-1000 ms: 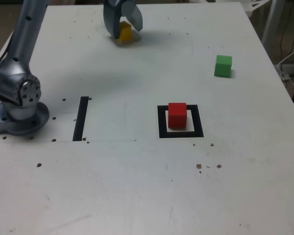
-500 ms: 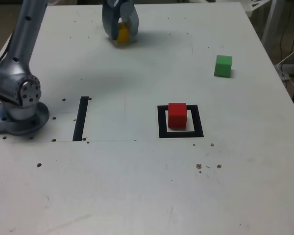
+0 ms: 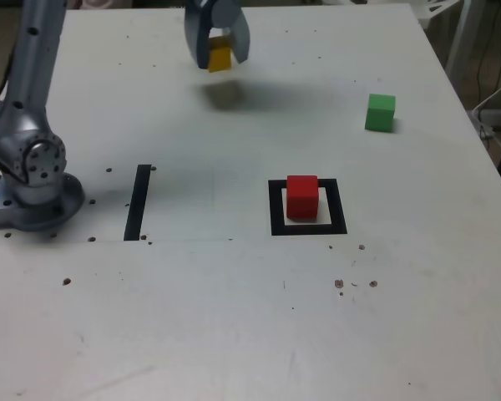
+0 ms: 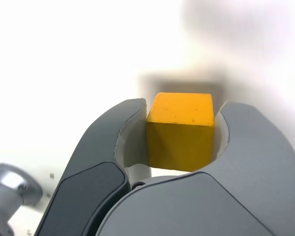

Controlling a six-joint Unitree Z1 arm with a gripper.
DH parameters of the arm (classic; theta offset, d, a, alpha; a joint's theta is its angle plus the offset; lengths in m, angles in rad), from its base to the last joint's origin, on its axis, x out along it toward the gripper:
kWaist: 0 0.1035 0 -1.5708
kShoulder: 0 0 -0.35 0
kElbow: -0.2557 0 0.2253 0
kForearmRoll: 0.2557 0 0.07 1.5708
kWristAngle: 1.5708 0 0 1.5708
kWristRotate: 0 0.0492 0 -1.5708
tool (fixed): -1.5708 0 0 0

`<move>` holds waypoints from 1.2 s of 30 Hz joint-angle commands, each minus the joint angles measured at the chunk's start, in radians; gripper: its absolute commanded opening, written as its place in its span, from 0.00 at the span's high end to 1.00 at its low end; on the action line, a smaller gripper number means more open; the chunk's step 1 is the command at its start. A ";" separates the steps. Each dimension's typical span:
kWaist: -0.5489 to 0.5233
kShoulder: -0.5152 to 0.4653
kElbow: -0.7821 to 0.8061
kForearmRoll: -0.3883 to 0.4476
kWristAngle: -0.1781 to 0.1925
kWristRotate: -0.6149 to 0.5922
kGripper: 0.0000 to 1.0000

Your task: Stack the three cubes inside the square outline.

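My gripper (image 3: 220,57) is shut on the yellow cube (image 3: 220,55) and holds it above the far part of the table; its shadow lies on the surface below. In the wrist view the yellow cube (image 4: 182,130) sits clamped between the two grey fingers (image 4: 113,147). The red cube (image 3: 301,197) stands inside the black square outline (image 3: 275,209) near the table's middle. The green cube (image 3: 381,112) rests on the table toward the exterior view's right, far from the gripper.
The arm's grey base (image 3: 33,180) stands at the exterior view's left. A narrow black strip (image 3: 138,202) lies between the base and the square. The white table (image 3: 234,317) has small dark specks near its front.
The jaws closed on the yellow cube, then the gripper rose with it off the table and shifted slightly to the exterior view's right. Red and green cubes stayed put.
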 commanded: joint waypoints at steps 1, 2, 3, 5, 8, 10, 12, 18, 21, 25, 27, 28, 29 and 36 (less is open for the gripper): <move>-0.086 -0.063 0.059 -0.016 -0.007 -0.037 0.71; -0.121 -0.084 0.080 -0.020 -0.009 -0.054 0.71; -0.157 -0.105 0.100 -0.024 -0.011 -0.072 0.71; -0.230 -0.145 0.134 -0.030 -0.015 -0.109 0.71; -0.339 -0.197 0.174 -0.032 -0.020 -0.170 0.71; -0.410 -0.223 0.194 -0.031 -0.025 -0.209 0.71; -0.477 -0.241 0.208 -0.030 -0.031 -0.247 0.71; -0.657 -0.243 0.211 -0.025 -0.061 -0.346 0.71; -0.722 -0.229 0.201 -0.023 -0.072 -0.381 0.71; -0.788 -0.203 0.183 -0.018 -0.081 -0.414 0.71; -0.811 -0.189 0.169 -0.012 -0.085 -0.422 0.71; -0.820 -0.182 0.161 -0.008 -0.088 -0.424 0.71; -0.827 -0.175 0.151 -0.003 -0.091 -0.426 0.71; -0.852 -0.127 0.080 0.024 -0.104 -0.427 0.71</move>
